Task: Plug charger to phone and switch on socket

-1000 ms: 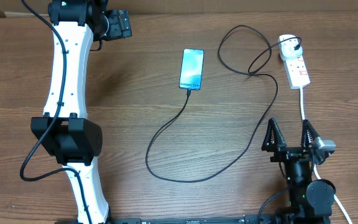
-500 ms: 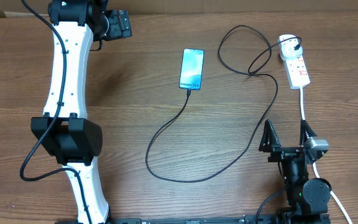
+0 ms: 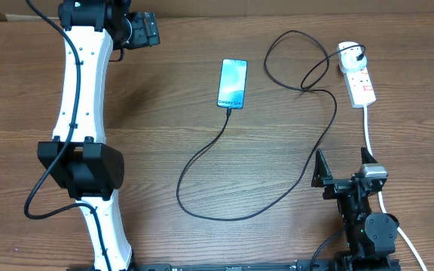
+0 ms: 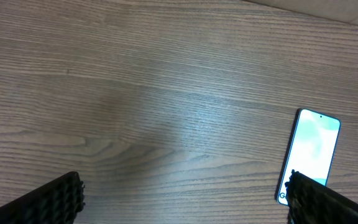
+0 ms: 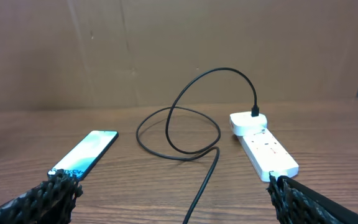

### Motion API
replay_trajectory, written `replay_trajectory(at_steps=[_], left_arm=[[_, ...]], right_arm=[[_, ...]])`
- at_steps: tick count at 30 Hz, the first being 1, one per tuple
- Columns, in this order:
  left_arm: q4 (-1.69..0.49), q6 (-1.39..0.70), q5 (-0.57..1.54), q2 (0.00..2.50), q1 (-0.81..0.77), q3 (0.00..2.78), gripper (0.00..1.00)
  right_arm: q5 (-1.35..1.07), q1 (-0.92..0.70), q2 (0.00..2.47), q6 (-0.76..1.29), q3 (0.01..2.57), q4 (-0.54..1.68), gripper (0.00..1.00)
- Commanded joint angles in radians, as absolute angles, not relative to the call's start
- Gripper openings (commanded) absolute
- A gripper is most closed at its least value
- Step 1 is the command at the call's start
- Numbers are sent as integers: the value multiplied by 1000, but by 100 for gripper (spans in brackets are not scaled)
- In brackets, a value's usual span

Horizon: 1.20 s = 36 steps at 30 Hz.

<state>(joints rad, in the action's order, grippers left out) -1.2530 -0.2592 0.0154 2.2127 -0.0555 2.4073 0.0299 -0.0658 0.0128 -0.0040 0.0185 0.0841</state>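
— How do your jaws stand?

— Both pairs are spread wide and hold nothing. My left gripper [image 4: 183,180] hangs over the bare wooden table [image 3: 164,135] at the far left. My right gripper [image 3: 343,159] sits at the near right, pointing toward the far edge.

— And the phone?

— The phone [image 3: 232,83] lies flat with its screen lit, around the middle of the far half. It is to the right of my left gripper and well apart from both.

— The charger?

— The charger [image 3: 202,162] meets the phone at its near edge. From there it sweeps in a wide curve toward the near side, climbs to the right, loops once and ends at its white adapter [image 3: 348,53], which is seated in the far end of the socket [image 3: 362,86].

— Where is the socket?

— Far right, flat on the table. Its thick white cord [image 3: 368,128] trails toward the near side, ending up just beside my right gripper. Whether the switch is on, I cannot tell.
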Motion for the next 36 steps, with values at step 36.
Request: replay_trajectory(at_steps=[36], left_arm=[[-1253, -269, 19, 2220, -60, 2405, 100]], right_arm=[[24, -61, 3, -54, 8, 83, 100]])
